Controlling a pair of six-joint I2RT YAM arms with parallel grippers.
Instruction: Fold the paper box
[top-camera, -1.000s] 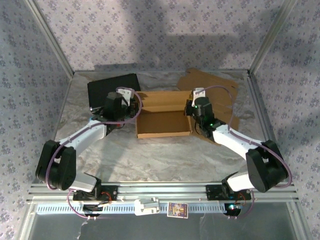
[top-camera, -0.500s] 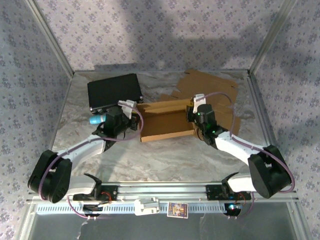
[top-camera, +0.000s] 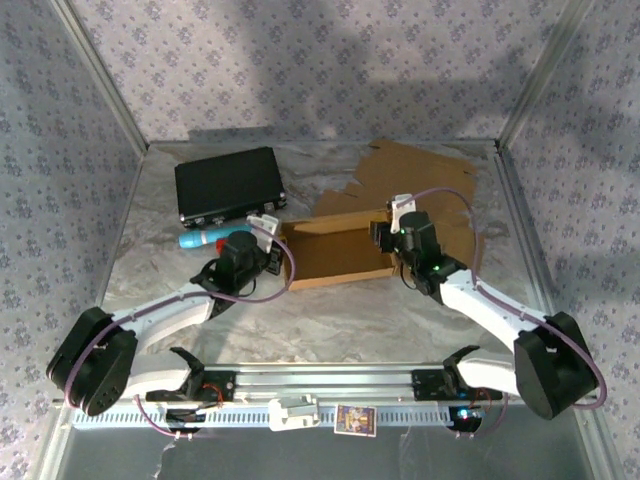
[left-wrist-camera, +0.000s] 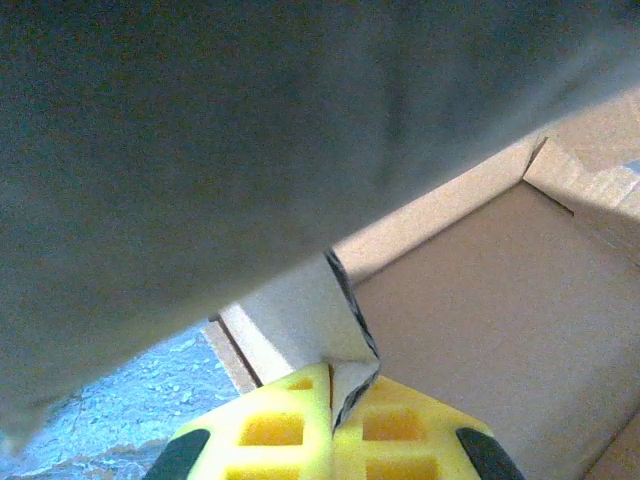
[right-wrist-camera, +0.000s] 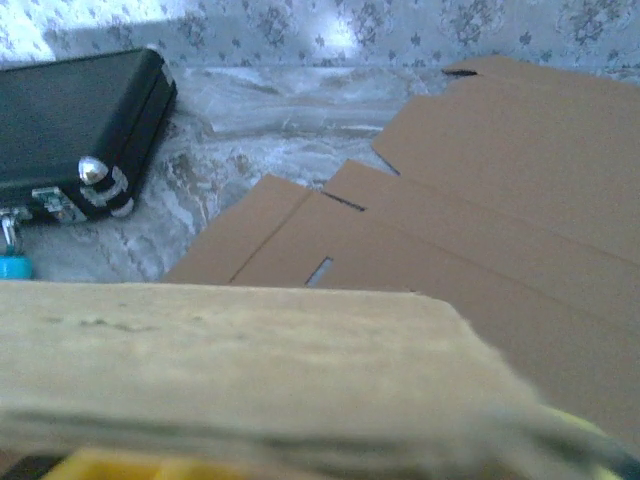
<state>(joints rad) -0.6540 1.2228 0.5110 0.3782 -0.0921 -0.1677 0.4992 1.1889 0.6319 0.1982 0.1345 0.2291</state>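
Jaws of the left gripper (left-wrist-camera: 332, 385) are clamped on the left wall of the one box (top-camera: 340, 262) on the bench (top-camera: 330, 320); the right gripper's (top-camera: 386, 232) cannot be judged. Two arms are stretched low, inward. One sheet (top-camera: 430, 175) and one case (top-camera: 227, 185) lie behind.

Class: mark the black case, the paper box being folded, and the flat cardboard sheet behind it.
black case (top-camera: 228, 185): top view, middle of its lid.
paper box (top-camera: 340, 258): top view, its inner floor.
flat cardboard sheet (top-camera: 425, 170): top view, its bare far panel.
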